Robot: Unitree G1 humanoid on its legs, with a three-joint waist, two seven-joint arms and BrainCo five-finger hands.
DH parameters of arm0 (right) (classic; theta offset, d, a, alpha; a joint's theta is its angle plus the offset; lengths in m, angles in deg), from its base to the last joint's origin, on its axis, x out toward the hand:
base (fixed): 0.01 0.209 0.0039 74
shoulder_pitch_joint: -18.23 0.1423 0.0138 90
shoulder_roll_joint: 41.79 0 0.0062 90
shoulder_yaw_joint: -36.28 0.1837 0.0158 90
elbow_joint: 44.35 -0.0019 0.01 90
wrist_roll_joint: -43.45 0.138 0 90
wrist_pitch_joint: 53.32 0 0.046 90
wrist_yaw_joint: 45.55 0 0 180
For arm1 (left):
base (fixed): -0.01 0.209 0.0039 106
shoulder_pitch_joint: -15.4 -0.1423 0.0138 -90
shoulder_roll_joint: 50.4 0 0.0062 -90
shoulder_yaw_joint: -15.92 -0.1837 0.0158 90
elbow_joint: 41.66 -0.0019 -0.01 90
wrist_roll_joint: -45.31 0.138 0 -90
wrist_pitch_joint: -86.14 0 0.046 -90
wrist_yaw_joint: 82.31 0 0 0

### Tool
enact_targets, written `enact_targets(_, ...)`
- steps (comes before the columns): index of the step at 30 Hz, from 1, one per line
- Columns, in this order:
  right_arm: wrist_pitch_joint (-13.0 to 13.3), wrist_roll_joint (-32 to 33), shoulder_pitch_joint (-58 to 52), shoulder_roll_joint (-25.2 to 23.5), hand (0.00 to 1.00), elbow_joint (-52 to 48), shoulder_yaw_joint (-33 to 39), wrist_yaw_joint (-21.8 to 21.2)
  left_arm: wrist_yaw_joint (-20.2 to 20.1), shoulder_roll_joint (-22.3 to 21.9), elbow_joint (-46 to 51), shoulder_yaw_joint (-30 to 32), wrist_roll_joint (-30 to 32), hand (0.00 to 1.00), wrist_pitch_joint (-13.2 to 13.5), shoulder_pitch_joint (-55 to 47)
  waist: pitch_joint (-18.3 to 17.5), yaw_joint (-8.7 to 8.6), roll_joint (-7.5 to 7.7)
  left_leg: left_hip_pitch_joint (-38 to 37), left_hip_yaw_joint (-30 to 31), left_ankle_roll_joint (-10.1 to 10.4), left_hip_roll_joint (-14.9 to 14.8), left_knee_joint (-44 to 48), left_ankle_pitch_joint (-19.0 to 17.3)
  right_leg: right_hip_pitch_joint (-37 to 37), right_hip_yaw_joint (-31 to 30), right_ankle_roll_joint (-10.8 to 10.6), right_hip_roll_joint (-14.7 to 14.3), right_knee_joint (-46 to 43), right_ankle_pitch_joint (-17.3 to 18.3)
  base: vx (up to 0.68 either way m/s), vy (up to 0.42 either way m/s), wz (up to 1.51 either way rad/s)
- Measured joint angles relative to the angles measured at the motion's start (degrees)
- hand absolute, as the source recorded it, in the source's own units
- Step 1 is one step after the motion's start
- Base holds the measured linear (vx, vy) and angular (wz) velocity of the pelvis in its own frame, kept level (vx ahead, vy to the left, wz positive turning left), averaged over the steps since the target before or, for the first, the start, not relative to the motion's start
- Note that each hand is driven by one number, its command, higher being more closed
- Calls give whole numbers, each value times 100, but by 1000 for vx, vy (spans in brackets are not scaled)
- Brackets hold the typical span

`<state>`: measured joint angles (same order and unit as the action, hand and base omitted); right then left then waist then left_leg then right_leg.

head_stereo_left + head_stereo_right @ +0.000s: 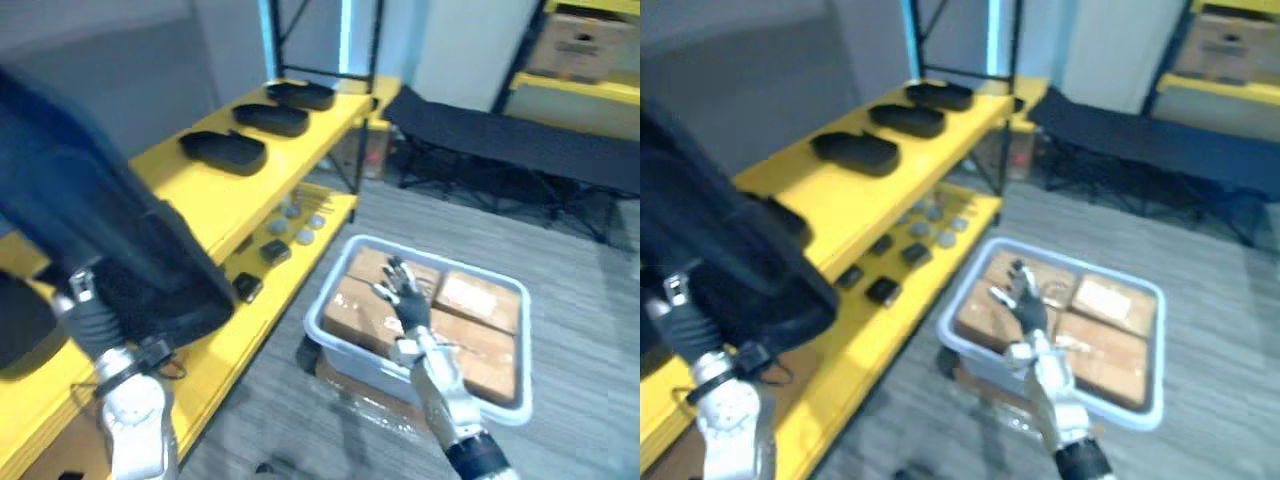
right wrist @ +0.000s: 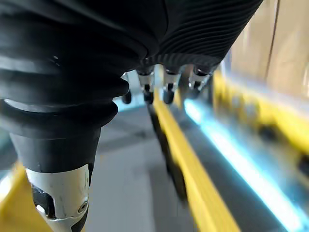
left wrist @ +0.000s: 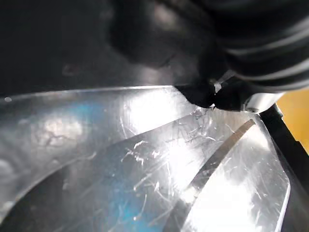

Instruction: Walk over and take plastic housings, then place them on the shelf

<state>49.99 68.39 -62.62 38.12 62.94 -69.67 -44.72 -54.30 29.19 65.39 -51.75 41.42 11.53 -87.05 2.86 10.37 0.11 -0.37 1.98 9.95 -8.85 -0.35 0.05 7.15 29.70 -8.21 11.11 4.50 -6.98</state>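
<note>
A large black plastic housing [image 1: 90, 220] hangs tilted over the near end of the yellow shelf [image 1: 200, 205], carried on my left arm. My left hand [image 3: 256, 48] is pressed against its glossy surface [image 3: 145, 169] and shows in front of it in the eye views. At least four more black housings lie in a row on the shelf's top board, the nearest [image 1: 222, 150] partly hidden behind the carried one. My right hand [image 1: 405, 295] hovers open and holds nothing, with spread fingers above a grey bin [image 1: 318, 328].
The grey bin on the floor holds flat cardboard boxes [image 1: 480, 300]. Small dark and grey parts [image 1: 290, 235] lie on the shelf's lower board. A black folding cot [image 1: 500, 135] stands behind the bin. Another yellow rack with a carton [image 1: 580, 45] is at the back right.
</note>
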Motion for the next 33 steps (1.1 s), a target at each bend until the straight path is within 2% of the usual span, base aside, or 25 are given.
enact_targets(5,-40,-113,364,-253,0,434,-478,-81,110,-195,209,788,-24,100,41,-580,-19,439,38,167,620,-27,199,84,-21,333,624,-91,96,0,223,26,0,64)
enact_targets(6,-55,-113,375,-300,0,474,-526,-75,110,-279,224,870,-24,100,90,-658,-40,523,74,177,730,-27,219,86,-20,401,701,-110,97,-1,241,14,-19,57)
enact_targets(7,-67,-128,413,-369,0,614,-628,-66,99,-429,314,1009,-71,100,119,-858,-19,638,38,229,875,-23,264,103,-19,470,859,-142,100,-1,299,5,-18,57)
enact_targets(10,-72,-221,459,-449,0,738,-770,46,51,-719,408,1308,-288,100,232,-1175,-5,835,51,263,1042,-8,275,107,-11,541,1010,-112,71,-2,371,-5,-25,34)
enact_targets(16,-92,-275,462,-415,0,737,-803,169,-76,-890,419,1537,-532,100,489,-1291,157,838,146,267,1147,8,276,190,-59,586,1110,-117,93,-175,528,-2,-21,9)
enact_targets(19,-140,-283,428,-336,0,708,-785,154,-204,-888,438,1491,-531,100,539,-1329,200,747,211,468,1094,-25,290,346,-132,495,1141,-100,107,-224,537,14,-1,4)
enact_targets(23,-141,-347,29,-109,0,478,-420,194,-475,-809,557,1165,-524,100,536,-1164,304,542,259,861,856,-199,406,530,-42,666,1732,-119,240,-316,531,69,25,72)
enact_targets(24,-142,-356,-43,-53,0,479,-289,261,-560,-783,579,1077,-533,100,535,-1126,415,543,230,840,855,-165,463,483,54,766,1894,-119,313,-416,531,88,94,83)
enact_targets(27,-139,-499,-124,-55,0,457,-70,370,-772,-783,594,992,-662,100,530,-1145,483,544,288,845,1081,-239,666,240,300,763,1924,-118,498,-638,529,122,98,65)
enact_targets(31,-128,-550,-177,-122,0,376,150,278,-848,-783,593,776,-703,100,532,-1241,527,594,311,844,1083,-255,721,272,323,801,1862,-118,574,-814,529,59,38,24)
enact_targets(33,-115,-554,-181,-97,0,357,228,264,-836,-782,557,645,-694,100,532,-1253,560,587,259,843,1097,-251,714,290,326,812,1757,-118,561,-833,528,4,19,6)
